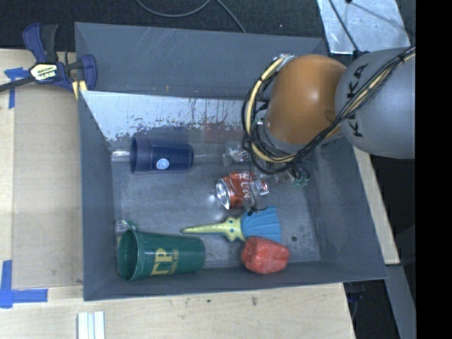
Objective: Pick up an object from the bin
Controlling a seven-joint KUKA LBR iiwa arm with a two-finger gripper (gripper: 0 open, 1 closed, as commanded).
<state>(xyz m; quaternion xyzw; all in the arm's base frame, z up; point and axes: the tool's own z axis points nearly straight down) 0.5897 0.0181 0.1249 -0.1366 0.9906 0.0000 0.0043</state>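
Over the crushed red soda can (236,191), mid-bin: the arm's orange wrist cover (304,104), cables looped round it. Jaws hidden under the cover; released or clenched, cannot tell. The can lies on the floor just below the cover's lower edge.

Edges: the can sits apart from all four walls of the grey bin (95,189). Widest bare floor is left of the can, running to the left wall. A narrower bare strip lies right of it.

Count:
- one can
- one navy cup (161,154), on its side, up-left of the can, near the back wall
- one green cup (159,254) with yellow lettering, on its side, down-left of the can, mouth leftward, by the front wall
- one blue fan-shaped brush (251,226) with a yellow-green handle, just below the can
- one red lumpy thing (265,255), below the can, just beyond the brush
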